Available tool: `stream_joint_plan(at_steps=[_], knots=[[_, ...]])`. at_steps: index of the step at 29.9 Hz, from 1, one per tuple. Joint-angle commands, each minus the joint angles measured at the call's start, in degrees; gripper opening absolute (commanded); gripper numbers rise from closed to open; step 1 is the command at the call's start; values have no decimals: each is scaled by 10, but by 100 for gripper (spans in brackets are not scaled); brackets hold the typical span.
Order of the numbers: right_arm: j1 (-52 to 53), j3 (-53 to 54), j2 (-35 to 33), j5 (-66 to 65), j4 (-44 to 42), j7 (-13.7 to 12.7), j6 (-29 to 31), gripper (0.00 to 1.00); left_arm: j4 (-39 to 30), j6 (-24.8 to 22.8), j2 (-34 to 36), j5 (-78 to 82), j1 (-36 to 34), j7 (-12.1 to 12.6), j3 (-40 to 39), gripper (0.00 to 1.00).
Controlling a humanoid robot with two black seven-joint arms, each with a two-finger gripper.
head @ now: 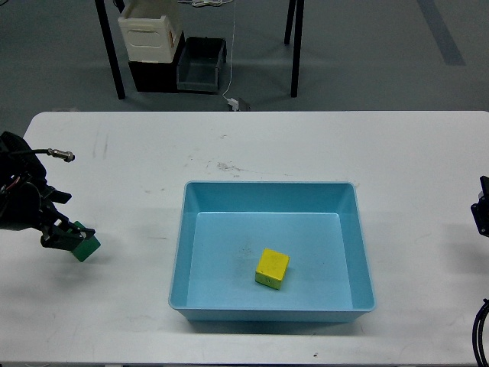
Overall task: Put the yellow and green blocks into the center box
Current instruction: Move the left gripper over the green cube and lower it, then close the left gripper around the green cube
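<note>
The green block (85, 247) lies on the white table (252, 145) at the left. My left gripper (66, 234) is down at the block and covers its upper left part. Its dark fingers cannot be told apart, so I cannot tell whether they grip the block. The yellow block (272, 268) lies inside the light blue box (271, 188) at the table's centre, slightly right of the middle of the box floor. Only a dark piece of my right gripper (484, 215) shows at the right edge, well away from the box.
Beyond the far edge of the table stand black table legs (112, 53), a beige crate (150, 32) and a grey bin (200, 64) on the floor. A thin cable with a metal tip (61, 155) sticks out of my left arm.
</note>
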Motion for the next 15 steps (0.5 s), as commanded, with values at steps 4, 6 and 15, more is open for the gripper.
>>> stream_joint_plan(at_steps=[4,6,15], knots=[[0,1,0,0,-9,0,-1,100,24,0,-5,0,2,0,21,100],[0,0,0,1,-10,0,-1,100,26,0,-6,-1,1,0,31,100],[-4,1,0,1,-10,1,-2,100,50,0,-32,-3,2,0,32,99]])
